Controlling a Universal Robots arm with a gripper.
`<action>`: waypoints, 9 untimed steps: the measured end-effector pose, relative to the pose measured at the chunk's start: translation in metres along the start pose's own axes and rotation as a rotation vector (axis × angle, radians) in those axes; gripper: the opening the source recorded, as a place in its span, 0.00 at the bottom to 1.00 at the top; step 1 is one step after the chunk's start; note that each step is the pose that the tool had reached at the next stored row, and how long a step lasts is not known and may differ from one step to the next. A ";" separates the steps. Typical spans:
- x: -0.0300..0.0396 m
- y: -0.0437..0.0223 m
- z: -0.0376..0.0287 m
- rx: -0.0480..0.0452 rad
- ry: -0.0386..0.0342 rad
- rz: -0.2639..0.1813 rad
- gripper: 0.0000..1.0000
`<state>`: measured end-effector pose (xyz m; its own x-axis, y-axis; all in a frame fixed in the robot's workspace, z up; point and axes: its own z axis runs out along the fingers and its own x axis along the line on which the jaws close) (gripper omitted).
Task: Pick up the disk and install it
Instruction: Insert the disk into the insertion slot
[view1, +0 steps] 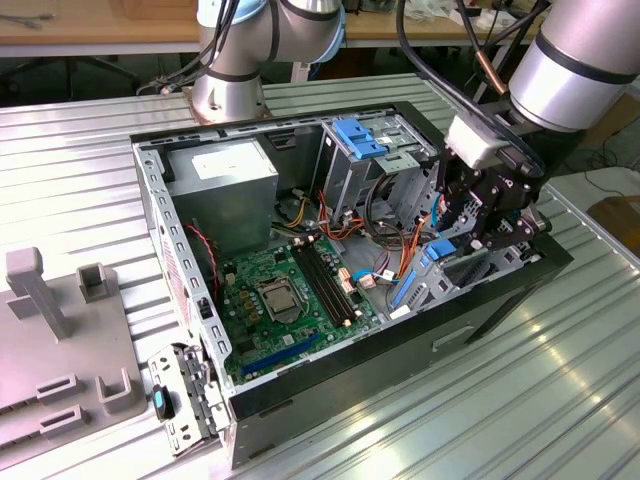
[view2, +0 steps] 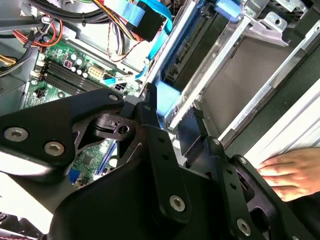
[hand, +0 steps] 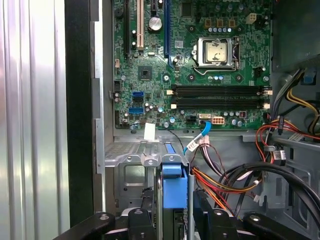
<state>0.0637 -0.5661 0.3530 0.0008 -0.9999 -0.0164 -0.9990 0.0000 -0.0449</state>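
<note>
Gripper, exterior view: gripper (view1: 468, 240) hangs from the arm (view1: 580, 60) over one corner of the open computer case (view1: 400, 372), with its fingers pointing down into the case.
Disk, exterior view: disk (view1: 426, 268) shows as a blue-framed edge directly under the gripper, tilted and partly sunk among the case's metalwork.
Latch plate, exterior view: light-blue latch plate (view1: 360, 135) stands deeper in the case, well apart from the gripper.
Table, exterior view: ribbed metal table (view1: 520, 400) carries the case.
Gripper, second wrist view: black fingers (view2: 150, 117) reach to a metal rail, and the disk's blue carrier (view2: 166, 97) sits at their tips.
Person's hand, second wrist view: person's hand (view2: 290, 172) lies outside the case wall, off to the gripper's side and apart from it.
Gripper, first wrist view: fingers (hand: 141, 220) are set narrow, close against both faces of the disk (hand: 174, 187), which stands edge-on between them.
Drive bay, first wrist view: drive bay (hand: 130, 155) frame lies just past the fingertips.
Motherboard, first wrist view: motherboard (hand: 200, 65) lies farther beyond the fingertips.
Wires, first wrist view: wires (hand: 225, 180) run just beside the held disk.
</note>
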 end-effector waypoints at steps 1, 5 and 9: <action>0.0000 0.0001 0.0000 0.0000 0.0002 0.000 0.44; 0.0000 0.0001 0.0003 0.0000 0.0001 0.000 0.44; 0.0000 0.0000 0.0005 0.0000 0.0001 0.000 0.36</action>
<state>0.0636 -0.5661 0.3525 0.0007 -0.9999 -0.0163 -0.9990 0.0001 -0.0449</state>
